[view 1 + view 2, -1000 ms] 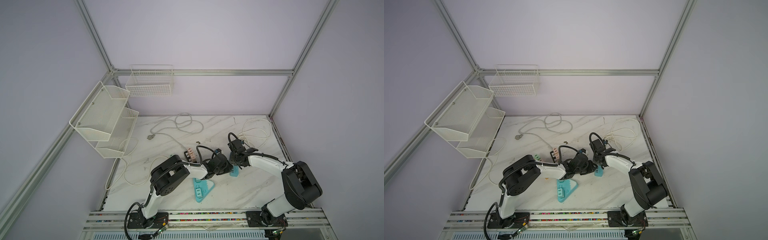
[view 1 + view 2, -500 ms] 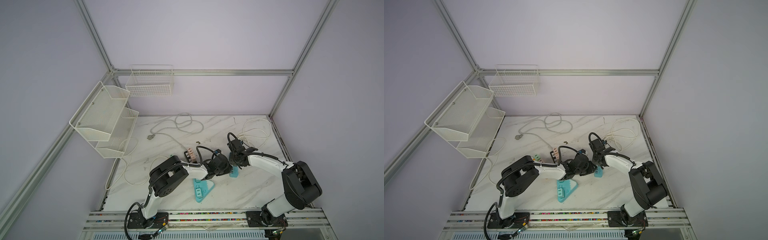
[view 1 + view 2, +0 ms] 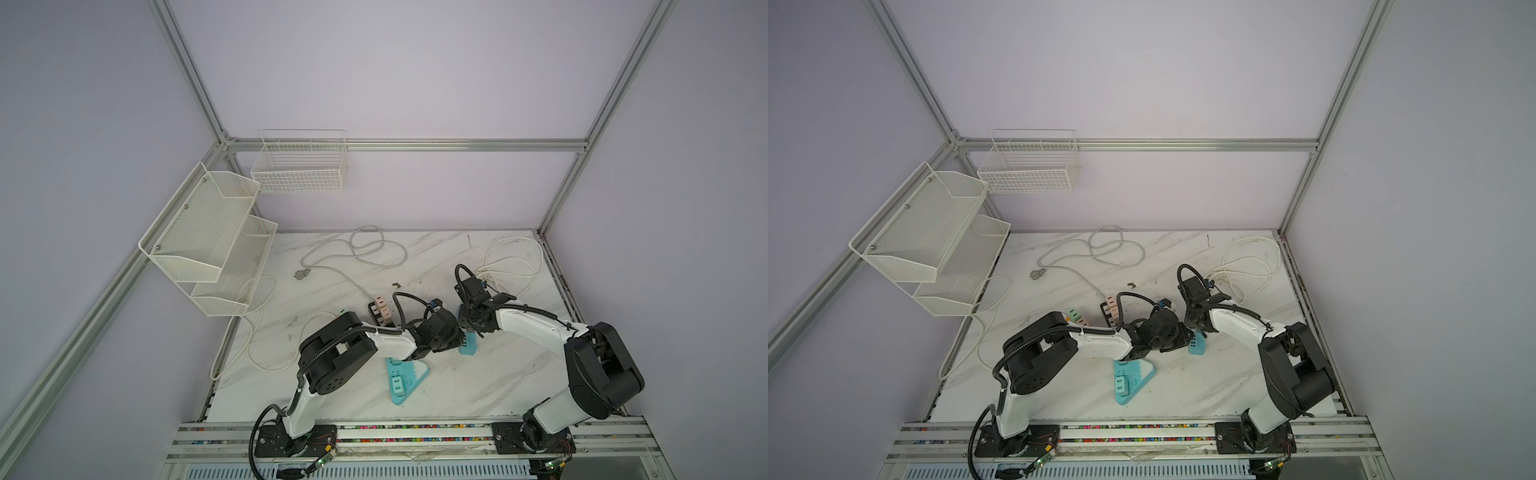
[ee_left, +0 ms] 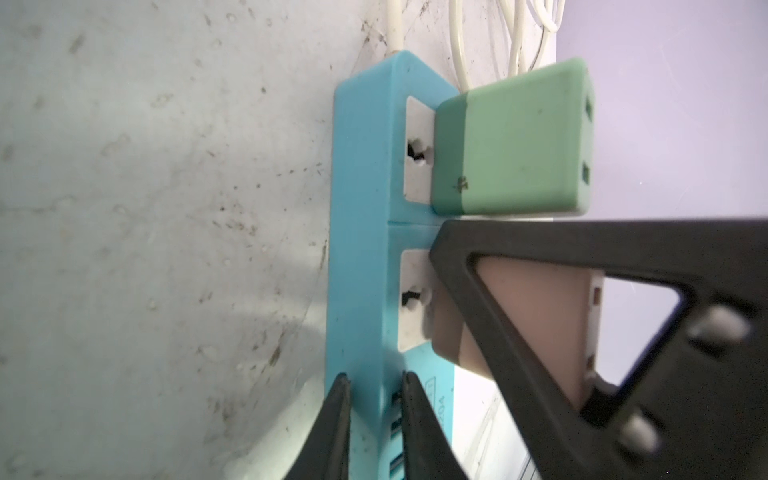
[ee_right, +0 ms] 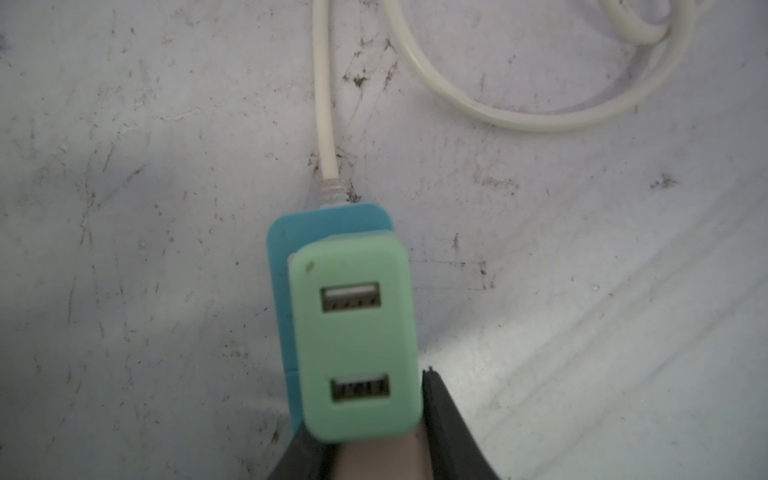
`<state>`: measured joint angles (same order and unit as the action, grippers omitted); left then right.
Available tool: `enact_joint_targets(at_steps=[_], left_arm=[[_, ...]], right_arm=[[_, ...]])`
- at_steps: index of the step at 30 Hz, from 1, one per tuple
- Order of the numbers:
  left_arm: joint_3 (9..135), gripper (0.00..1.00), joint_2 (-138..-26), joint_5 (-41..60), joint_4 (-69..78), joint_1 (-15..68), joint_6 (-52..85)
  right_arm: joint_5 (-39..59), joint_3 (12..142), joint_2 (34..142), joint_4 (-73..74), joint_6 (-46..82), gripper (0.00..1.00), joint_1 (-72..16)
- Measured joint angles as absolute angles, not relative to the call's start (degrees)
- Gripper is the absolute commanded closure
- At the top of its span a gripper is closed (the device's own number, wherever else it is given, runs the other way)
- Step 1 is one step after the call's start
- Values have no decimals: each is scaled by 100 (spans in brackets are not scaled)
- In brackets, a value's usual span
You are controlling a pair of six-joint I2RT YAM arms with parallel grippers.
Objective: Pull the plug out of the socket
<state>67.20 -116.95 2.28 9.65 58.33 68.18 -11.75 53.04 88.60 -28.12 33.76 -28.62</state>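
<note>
Marble table holds the blue strip, at four o'clock from its middle. Left gripper pinches the strip. Right gripper squeezes the pink plug, stuck in its socket. A crooked pull could slip or lift the strip.

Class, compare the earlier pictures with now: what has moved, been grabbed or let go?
Nothing visibly changed. The left claw stays shut on the blue power strip. The right claw stays shut on the pink plug, which sits in its socket.
</note>
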Motion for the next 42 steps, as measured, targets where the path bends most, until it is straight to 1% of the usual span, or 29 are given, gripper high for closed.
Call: enact_joint_targets(at_steps=[6, 10, 15, 20, 22, 24, 30, 35, 42], left_arm=[[6812, 79, -11699, 180, 878, 5850, 6785], [6906, 77, -11699, 139, 735, 5861, 6711], [7142, 75, -11699, 78, 353, 5896, 6464], [7435, 70, -11699, 60, -102, 5931, 6128], [7511, 64, -11688, 60, -113, 5922, 5999], [7520, 63, -11620, 49, -104, 5896, 5889], [7516, 60, -10851, -185, -139, 5730, 5623], [7336, 57, -9985, -469, -209, 5583, 5426], [6696, 56, -9203, -910, -716, 5422, 5205]], right_arm=[[-812, 5304, 8541, -2812, 3341, 89, -2751], [-473, 5304, 8064, -2775, 3260, 89, -2580], [-325, 5317, 7487, -2823, 3175, 89, -2222], [-250, 5481, 7116, -2947, 3068, 88, -2069], [-154, 5564, 6987, -2952, 3024, 89, -2018], [-47, 5647, 6912, -2941, 2965, 89, -2008], [386, 5749, 6864, -2755, 2888, 89, -1990], [985, 5575, 6893, -2029, 2978, 89, -1990], [1511, 5166, 7437, -1063, 3221, 89, -2115]])
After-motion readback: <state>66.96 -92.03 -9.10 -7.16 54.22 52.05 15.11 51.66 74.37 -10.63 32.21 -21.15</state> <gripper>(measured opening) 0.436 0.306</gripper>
